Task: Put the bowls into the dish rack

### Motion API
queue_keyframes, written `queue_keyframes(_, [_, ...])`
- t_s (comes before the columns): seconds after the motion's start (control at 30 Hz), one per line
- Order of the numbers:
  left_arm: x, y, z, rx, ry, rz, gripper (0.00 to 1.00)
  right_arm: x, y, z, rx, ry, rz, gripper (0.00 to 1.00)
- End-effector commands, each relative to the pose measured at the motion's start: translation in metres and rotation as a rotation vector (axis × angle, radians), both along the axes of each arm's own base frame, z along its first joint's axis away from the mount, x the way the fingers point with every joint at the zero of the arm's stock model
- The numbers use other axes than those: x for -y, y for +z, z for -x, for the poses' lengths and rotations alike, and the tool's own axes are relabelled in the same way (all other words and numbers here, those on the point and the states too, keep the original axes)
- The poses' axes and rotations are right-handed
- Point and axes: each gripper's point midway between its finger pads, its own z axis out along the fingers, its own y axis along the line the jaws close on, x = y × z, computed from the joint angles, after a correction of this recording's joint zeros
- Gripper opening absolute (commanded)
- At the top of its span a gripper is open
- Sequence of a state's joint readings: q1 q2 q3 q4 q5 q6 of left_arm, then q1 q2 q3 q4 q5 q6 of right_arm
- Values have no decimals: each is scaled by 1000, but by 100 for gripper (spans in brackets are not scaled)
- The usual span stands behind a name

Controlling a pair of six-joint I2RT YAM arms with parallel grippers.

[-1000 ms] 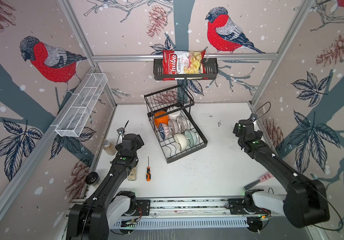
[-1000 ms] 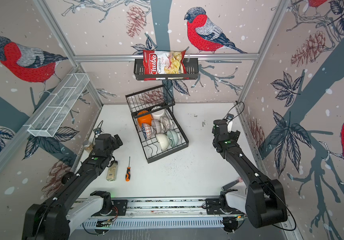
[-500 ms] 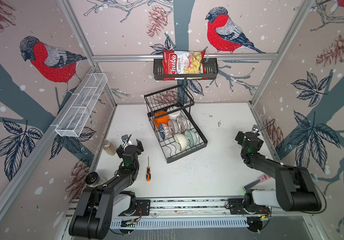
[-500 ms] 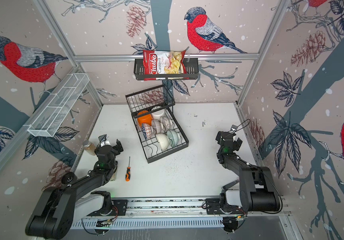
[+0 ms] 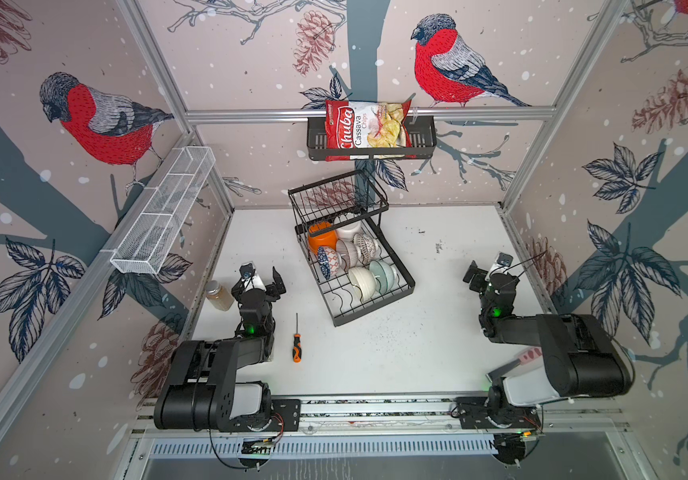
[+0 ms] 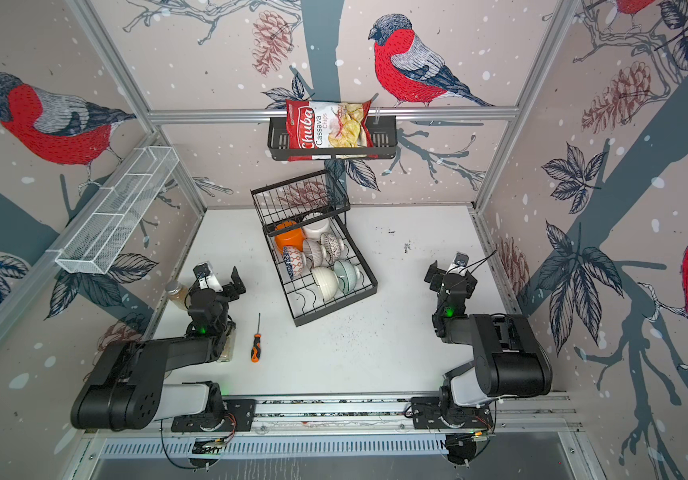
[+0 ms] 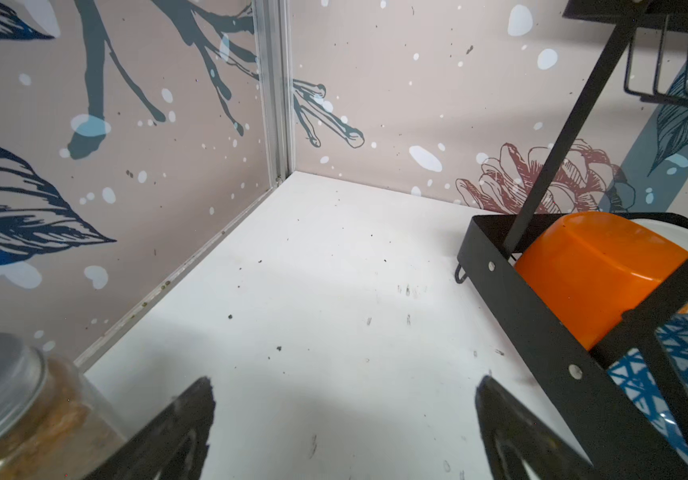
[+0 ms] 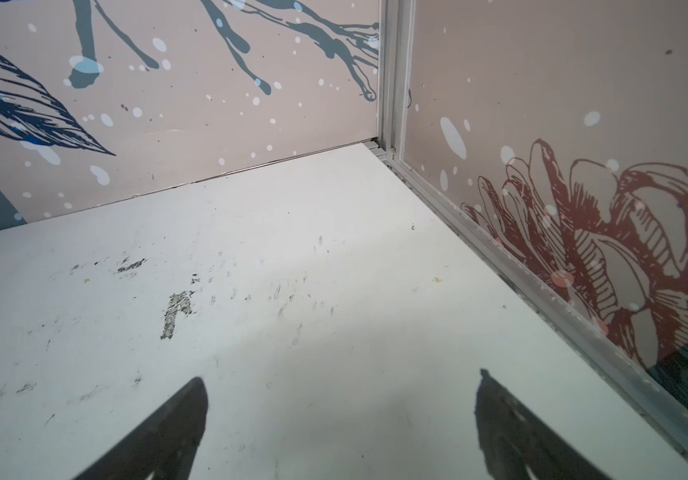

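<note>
By my judgement the loading is finished, or very nearly; the dish rack (image 5: 375, 305) stands a little toward 12 o'clock from the middle of the table (image 5: 417, 345), and all the bowls that show lie in its lower tray. You can count seven in both top views: the orange bowl (image 5: 320, 241) and the white bowl (image 5: 348, 228) at the 12 o'clock end, partly under the upper basket (image 5: 336, 197); then the blue geometric bowl (image 5: 325, 261), the purple-striped bowl (image 5: 347, 254) and the black-and-white bowl (image 5: 367, 245) in a row; then the cream bowl (image 5: 362, 277) and the pale teal bowl (image 5: 384, 272) toward 5 o'clock. I cannot find another bowl; if there is one, the basket may hide it. On the table itself you see no bowl, but there are other things, among them a screwdriver (image 5: 296, 338) at 7 o'clock of the rack and a glass jar (image 5: 218, 295) by the wall at 9 o'clock.

The left end effector (image 5: 263, 280) is at 9 o'clock of the rack, near the jar; its fingers are spread wide with only bare table between them, and it touches nothing. The right end effector (image 5: 485, 274) is at 3 o'clock, well apart from the rack; it is also spread wide and holds nothing.
</note>
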State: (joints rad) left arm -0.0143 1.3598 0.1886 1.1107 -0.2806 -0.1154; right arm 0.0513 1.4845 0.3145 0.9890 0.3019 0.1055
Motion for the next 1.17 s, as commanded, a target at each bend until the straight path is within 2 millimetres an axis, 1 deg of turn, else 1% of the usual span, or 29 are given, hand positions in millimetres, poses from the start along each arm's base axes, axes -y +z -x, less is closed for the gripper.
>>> queue_keyframes(0.0, [2,14,-3,94,-27,-20,97,-10,13,-5,54,72,7,100])
queue_keyframes(0.03, [3,13,-4,106,-39,-27,97,-14,13,-6,55,107,8,100])
queue_keyframes(0.07, [9,8,-6,92,-76,-31,97,-15,13,-5,56,111,8,100])
queue_keyframes(0.13, [10,3,-8,84,-83,-31,97,-15,12,-5,54,111,8,99])
queue_keyframes(0.27, [11,0,-9,77,-87,-33,97,-15,13,-6,54,111,7,100])
queue_keyframes(0.4, [11,-1,-14,65,-88,-41,97,-14,12,-6,54,111,5,100])
queue_keyframes(0.5, [11,-2,-14,63,-85,-46,98,-14,13,-5,57,110,6,100])
queue_keyframes(0.6, [10,-3,-17,43,-48,-74,98,-15,13,-5,59,110,8,100])
queue_keyframes(0.67, [10,-2,-16,44,-16,-94,98,-15,13,-6,57,111,6,100])
queue_keyframes(1.13, [11,-1,-16,45,-16,-92,98,-14,11,-7,46,117,0,99])
